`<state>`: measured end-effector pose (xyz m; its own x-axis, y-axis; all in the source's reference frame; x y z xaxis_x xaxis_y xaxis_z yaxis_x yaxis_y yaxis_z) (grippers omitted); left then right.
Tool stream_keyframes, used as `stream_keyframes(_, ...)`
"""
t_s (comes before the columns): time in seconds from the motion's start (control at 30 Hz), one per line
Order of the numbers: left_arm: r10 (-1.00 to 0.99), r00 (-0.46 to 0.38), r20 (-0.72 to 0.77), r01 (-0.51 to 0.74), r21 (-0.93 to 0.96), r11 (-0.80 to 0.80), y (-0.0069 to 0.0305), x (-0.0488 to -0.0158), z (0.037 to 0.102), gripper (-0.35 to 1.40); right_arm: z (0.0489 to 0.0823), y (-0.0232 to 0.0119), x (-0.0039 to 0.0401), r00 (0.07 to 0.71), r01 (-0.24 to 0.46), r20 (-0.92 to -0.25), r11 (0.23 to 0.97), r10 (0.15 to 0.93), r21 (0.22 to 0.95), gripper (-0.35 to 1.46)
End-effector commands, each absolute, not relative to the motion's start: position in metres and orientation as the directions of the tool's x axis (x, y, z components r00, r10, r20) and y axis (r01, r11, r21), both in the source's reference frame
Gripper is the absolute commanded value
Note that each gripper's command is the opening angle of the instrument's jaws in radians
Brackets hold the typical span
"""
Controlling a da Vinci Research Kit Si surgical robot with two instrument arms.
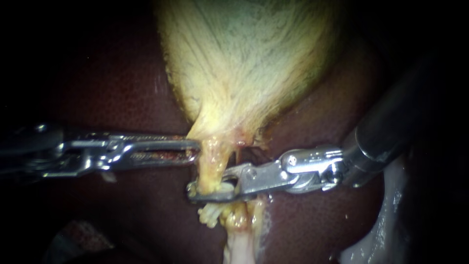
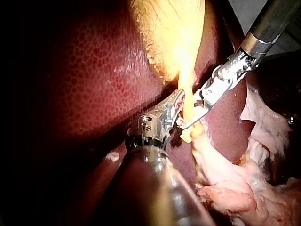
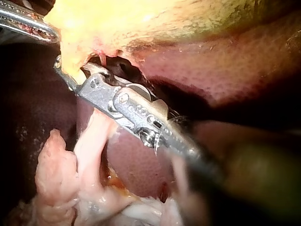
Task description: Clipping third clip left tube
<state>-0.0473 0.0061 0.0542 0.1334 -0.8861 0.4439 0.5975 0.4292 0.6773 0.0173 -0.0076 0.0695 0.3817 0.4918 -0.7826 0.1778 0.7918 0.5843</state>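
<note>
The right instrument (image 1: 211, 185) comes in with its jaws apart. The tube (image 1: 213, 164) runs through the gap between them and rests against the lower jaw, whose hooked tip pokes out just past the tube's far edge. The tube hangs from the narrow end of the gallbladder (image 1: 244, 63), straight ahead of the jaw hinge.

Just above these jaws, from the opposite side, the left instrument (image 1: 195, 150) is clamped on the gallbladder's neck where it narrows into the tube. Its jaw tips sit near the right instrument's upper jaw but apart from it. Only a short bare stretch of tube shows between the two instruments.

Beside the tube, on the right instrument's shaft side, there is a dark slot crossed by a thin strand (image 1: 236, 155). The liver (image 1: 122, 98) lies all around, close under both shafts.

Beyond the right jaws the tube runs on into pale tissue (image 1: 234, 220). In the right wrist view more of this pale tissue (image 3: 89, 155) lies ragged under and beside the right shaft. The open room is back along each shaft.
</note>
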Motion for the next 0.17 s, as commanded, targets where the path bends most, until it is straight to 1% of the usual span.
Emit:
stream_keyframes(0.03, -0.886, 0.133, 0.444, 0.597, 0.677, 0.429, 0.0061, -0.0473, 0.0542, -0.35, 0.0695, -0.0076, 0.0174, 0.382, 0.178, -0.783, 0.792, 0.492, 0.584, -0.28)
stream_keyframes(0.17, -0.886, 0.133, 0.444, 0.597, 0.677, 0.429, 0.0061, -0.0474, 0.0542, -0.35, 0.0694, -0.0077, 0.0174, 0.382, 0.179, -0.783, 0.792, 0.492, 0.584, -0.28)
